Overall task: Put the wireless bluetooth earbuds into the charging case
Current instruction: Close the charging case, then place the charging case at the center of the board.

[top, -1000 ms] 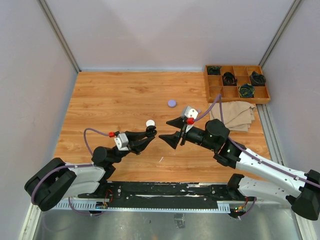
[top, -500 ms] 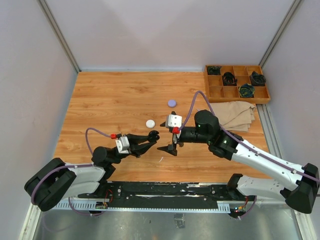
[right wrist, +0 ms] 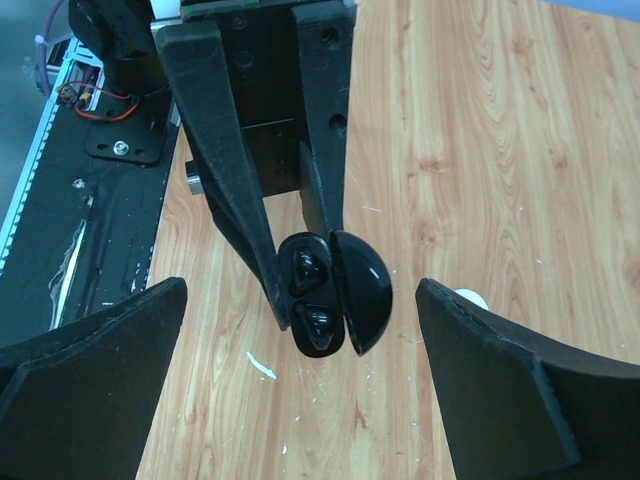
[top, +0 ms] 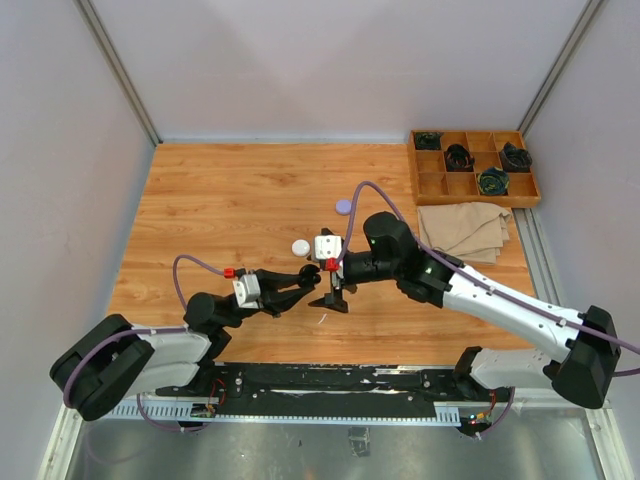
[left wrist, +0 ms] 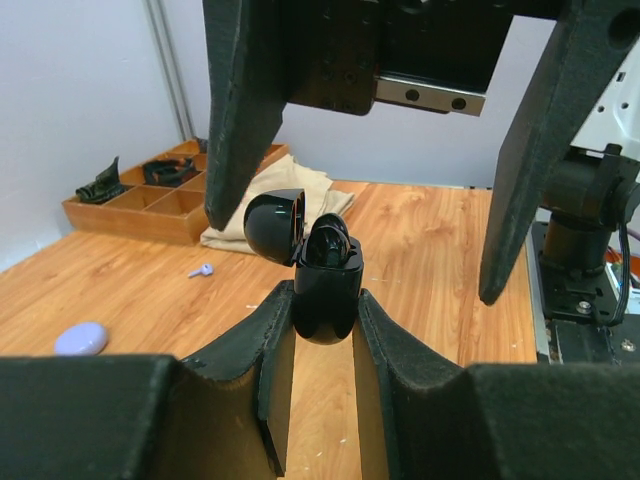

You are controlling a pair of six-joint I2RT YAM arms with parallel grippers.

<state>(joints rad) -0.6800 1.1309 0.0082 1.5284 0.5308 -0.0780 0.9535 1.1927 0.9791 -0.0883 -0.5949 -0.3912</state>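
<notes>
A wood-grain bench [top: 220, 200] sits between pale grey walls. The left hand [left wrist: 322, 310] is clenched on the black charging case [left wrist: 325, 290], whose lid is hinged open, and 2 black earbuds [right wrist: 308, 270] sit in its sockets. The right hand [top: 332, 287] hangs over the case, fingers spread wide to either side of it, grasping nothing. Beyond the case lie a white round case [top: 300, 246], a lilac case [top: 344, 206] and a loose lilac earbud [left wrist: 201, 270].

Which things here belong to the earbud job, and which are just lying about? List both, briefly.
Job:
- black charging case, lid open, held in the left gripper
- black earbuds seated in it
- right gripper, open beside the case
- lilac earbud
- lilac case
- white case

Lying about:
- folded cloth
- wooden tray of dark items
</notes>
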